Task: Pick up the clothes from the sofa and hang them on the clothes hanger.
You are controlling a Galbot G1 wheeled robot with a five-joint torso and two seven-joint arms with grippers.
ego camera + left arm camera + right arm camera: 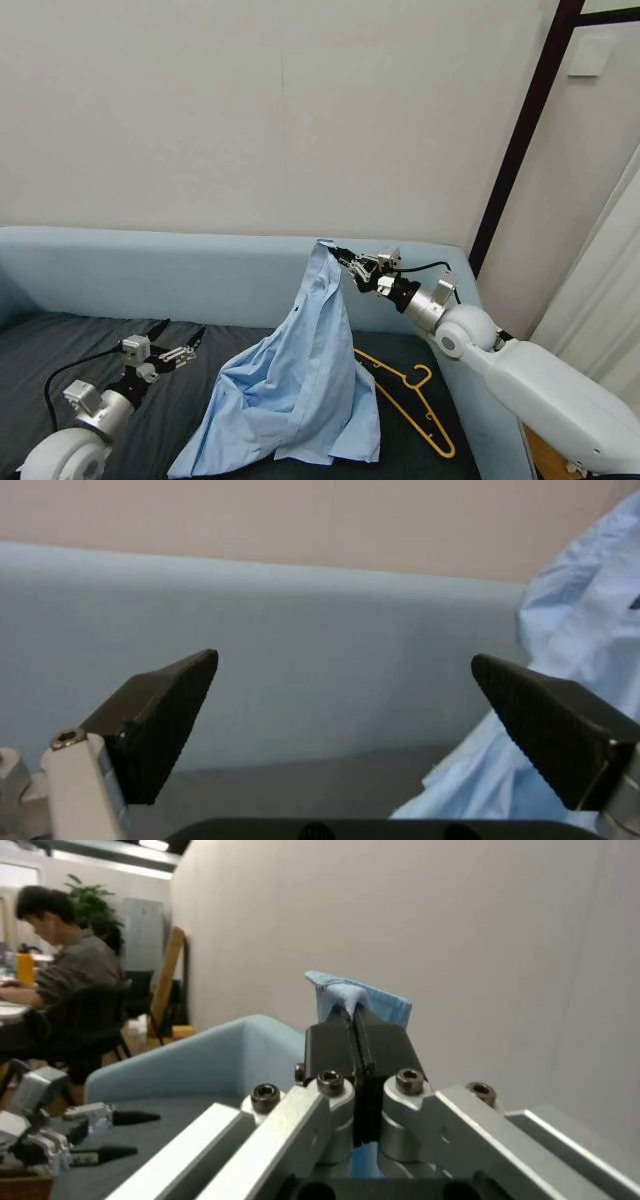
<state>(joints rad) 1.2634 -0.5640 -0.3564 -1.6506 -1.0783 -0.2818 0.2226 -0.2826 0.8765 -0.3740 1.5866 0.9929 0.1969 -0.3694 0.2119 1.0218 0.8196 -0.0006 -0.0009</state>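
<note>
1. Found right gripper [345,262] raised just right of the centre of the scene, level with the top of the backrest, fingers pressed together on a fold of the light blue fabric shirt [300,400].
2. Confirmed that pinch in the right wrist view: jaws flat against each other, with a small tuft of shirt cloth [365,994] protruding beyond the fingertips.
3. Recorded the shirt hanging from the pinch in a tent shape, upper end lifted to backrest height, lower hem spread over the dark grey seat cushion [60,340] near the centre of the scene.
4. Located the yellow hooked clothes hanger [410,395] lying flat on the cushion just right of the shirt, left end meeting the shirt's edge; cannot tell whether tucked beneath.
5. Found left gripper [185,345] lower at the near left, well above the cushion, fingers spread wide with nothing between them, apart from the shirt's left edge.
6. Checked the left wrist view: backrest of the pale blue upholstered sofa [300,667] visible between the two dark, parted fingers [160,712], shirt folds beyond one of them.
7. Noted the sofa set against the plain off-white wall [250,110] at the far side.
</note>
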